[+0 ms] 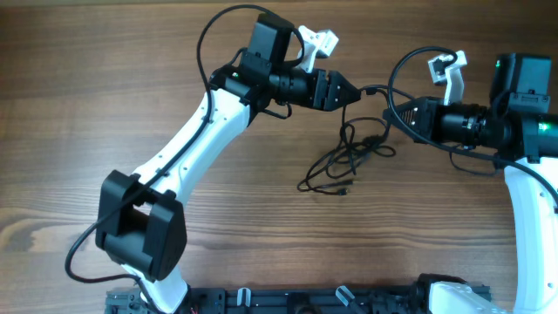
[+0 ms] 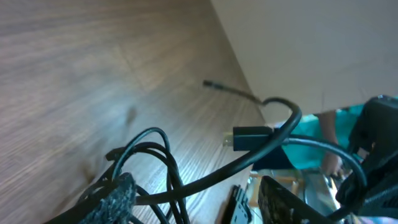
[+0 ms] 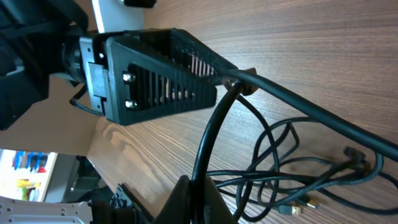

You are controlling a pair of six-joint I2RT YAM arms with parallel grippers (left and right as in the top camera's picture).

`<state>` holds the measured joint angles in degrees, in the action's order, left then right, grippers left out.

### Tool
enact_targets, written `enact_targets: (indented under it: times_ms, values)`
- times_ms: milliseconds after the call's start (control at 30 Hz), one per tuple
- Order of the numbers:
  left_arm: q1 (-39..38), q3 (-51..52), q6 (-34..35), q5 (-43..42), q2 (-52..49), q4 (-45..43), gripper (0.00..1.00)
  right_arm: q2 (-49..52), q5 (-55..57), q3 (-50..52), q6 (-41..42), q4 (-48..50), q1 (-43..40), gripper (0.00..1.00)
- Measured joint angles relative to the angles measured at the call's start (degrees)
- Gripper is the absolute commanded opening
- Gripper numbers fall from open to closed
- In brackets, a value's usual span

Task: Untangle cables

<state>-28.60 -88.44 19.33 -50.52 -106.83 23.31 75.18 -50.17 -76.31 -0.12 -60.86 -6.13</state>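
The cables (image 1: 344,161) are thin black cords lying in a tangled loose loop on the wooden table between the two arms. My left gripper (image 1: 351,90) points right and is closing on one cable strand above the tangle; the right wrist view shows its ribbed jaws (image 3: 239,79) at that strand. My right gripper (image 1: 390,112) points left and is shut on a cable (image 3: 211,137) that runs up to the left jaws. In the left wrist view the cables (image 2: 205,180) cross beside my padded finger (image 2: 118,196), with a black USB plug (image 2: 249,138) hanging.
Loose loops and gold-tipped plug ends (image 3: 298,208) lie on the table below the right gripper. A small plug end (image 2: 208,83) rests by the tangle. A black rail (image 1: 305,301) runs along the front edge.
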Motion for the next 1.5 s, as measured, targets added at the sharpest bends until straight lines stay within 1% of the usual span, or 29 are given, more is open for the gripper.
enact_targets:
  times_ms: [67, 167, 200, 267, 333, 433, 633, 700, 767, 867, 1000, 1167, 1333, 1500]
  values:
    - [-0.24, 0.0, -0.7, -1.27, -0.39, -0.15, 0.56, 0.0, 0.0, 0.0, -0.02, 0.0, 0.0, 0.04]
    - [-0.98, 0.0, -1.86, -2.6, -0.92, -0.39, 0.38, 0.0, 0.0, 0.0, -0.02, 0.0, 0.0, 0.04]
    - [-1.33, 0.0, -2.47, -2.75, -1.14, -0.72, 0.33, 0.0, 0.02, 0.0, -0.02, -0.02, 0.0, 0.04]
    - [-2.16, 0.0, -2.89, -2.23, -1.73, -1.18, 0.15, 0.0, -0.04, 0.0, -0.02, -0.04, 0.0, 0.04]
    - [-2.84, 0.0, -2.58, -0.7, -2.32, -1.09, 0.04, 0.0, -0.48, 0.0, -0.02, -0.02, 0.0, 0.04]
    - [-3.69, 0.0, -1.6, 4.07, -3.39, -1.09, 0.04, -0.04, -1.46, 0.0, -0.02, -0.02, 0.0, 0.04]
    - [-4.07, 0.0, 6.49, 17.33, -4.24, -1.07, 0.04, -0.09, -2.4, 0.0, -0.09, -1.95, 0.0, 0.04]
    - [-4.07, 0.0, 8.22, 20.48, -4.24, -1.03, 0.04, -0.09, -2.27, 0.0, 0.02, -2.4, 0.0, 0.04]
    - [-4.07, 0.0, 9.4, 23.1, -4.24, -0.57, 0.04, -0.11, -0.07, 0.0, 1.36, -2.69, 0.0, 0.04]
    - [-4.04, 0.0, 10.43, 27.43, -4.24, 2.4, 0.04, -0.2, 10.32, 0.0, 6.82, -3.65, 0.02, 0.04]
    - [-4.02, 0.0, 10.8, 31.23, -4.24, 7.19, 0.04, -0.2, 23.93, 0.0, 13.14, -5.05, 0.04, 0.04]
    - [-4.02, 0.0, 9.49, 33.62, -4.24, 9.42, 0.04, -0.2, 34.45, 0.0, 17.03, -5.99, 0.04, 0.04]
    - [-4.02, 0.0, 5.07, 36.24, -4.24, 9.68, 0.04, 2.01, 36.81, 0.0, 17.64, -5.97, 0.04, 0.04]
    - [-3.19, 0.0, 3.08, 38.82, -3.87, 10.82, 0.04, 8.79, 37.77, 0.0, 18.12, -5.27, 0.04, 0.04]
